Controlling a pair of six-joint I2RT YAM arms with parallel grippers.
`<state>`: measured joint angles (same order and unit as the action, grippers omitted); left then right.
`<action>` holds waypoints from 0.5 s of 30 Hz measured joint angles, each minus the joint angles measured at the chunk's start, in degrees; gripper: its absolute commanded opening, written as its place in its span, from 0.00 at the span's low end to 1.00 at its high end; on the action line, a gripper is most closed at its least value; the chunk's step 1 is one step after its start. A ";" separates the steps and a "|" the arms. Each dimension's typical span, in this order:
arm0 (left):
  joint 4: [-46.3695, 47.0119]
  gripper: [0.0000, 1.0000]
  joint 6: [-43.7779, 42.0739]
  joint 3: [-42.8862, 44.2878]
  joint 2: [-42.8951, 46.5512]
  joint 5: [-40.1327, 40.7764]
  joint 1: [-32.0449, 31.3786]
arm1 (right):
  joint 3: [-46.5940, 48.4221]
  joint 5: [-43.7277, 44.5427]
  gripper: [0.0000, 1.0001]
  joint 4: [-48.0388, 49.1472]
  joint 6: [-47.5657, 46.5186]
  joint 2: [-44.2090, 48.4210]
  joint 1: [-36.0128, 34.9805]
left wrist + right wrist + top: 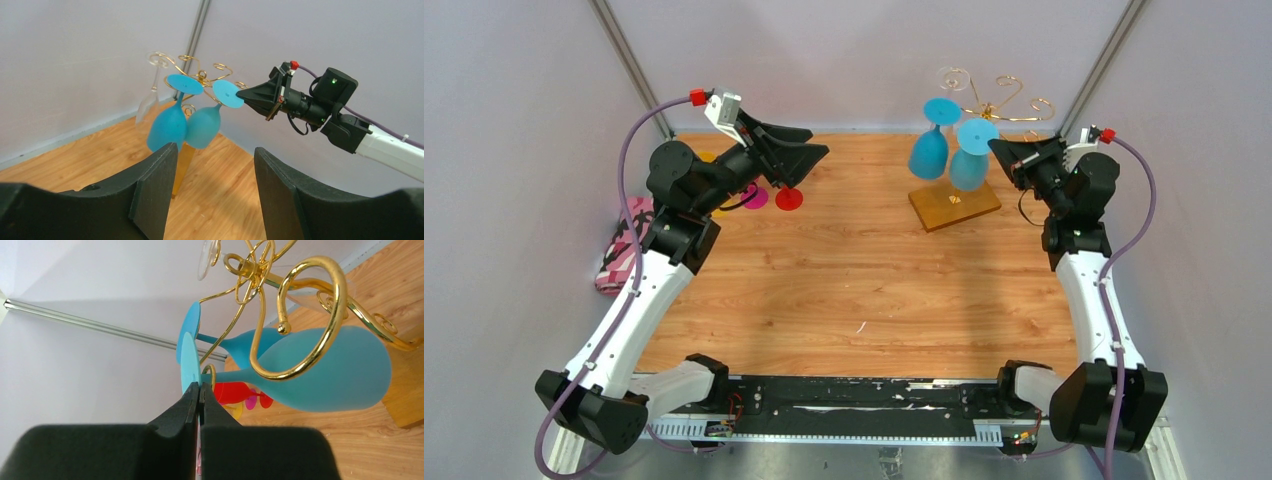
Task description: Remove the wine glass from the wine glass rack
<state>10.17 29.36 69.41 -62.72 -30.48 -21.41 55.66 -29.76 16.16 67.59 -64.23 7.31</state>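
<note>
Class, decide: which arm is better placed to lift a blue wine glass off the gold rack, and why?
Right. The right gripper has its closed tips at the foot of the nearer blue wine glass; the left gripper sits open across the table.

Pale lavender walls (pixel 844 60), metal corner posts (pixel 629 65), wood-grain tabletop (pixel 854 270).

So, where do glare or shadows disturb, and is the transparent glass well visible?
Top external view: even light, soft shadows, but the clear wine glass nearly vanishes against the pale wall. Left wrist view: sharp; the black left end effector darkens the bottom. Right wrist view: bright glare on the thin gold wire rack, none on the matte turquoise wine glass.
</note>
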 measured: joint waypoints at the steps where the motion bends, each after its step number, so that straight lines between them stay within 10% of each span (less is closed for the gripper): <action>1: 0.00 0.62 0.07 -0.02 0.04 -0.02 0.00 | 0.09 0.00 0.00 -0.79 0.07 0.26 0.00; 15: 0.00 0.60 1.22 -0.70 0.52 0.00 0.00 | 7.78 -6.43 0.00 -11.61 -0.50 -2.51 0.00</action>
<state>10.17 30.59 68.71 -62.19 -30.48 -21.41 63.44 -36.18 4.56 67.09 -66.74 7.31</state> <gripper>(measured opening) 0.603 0.013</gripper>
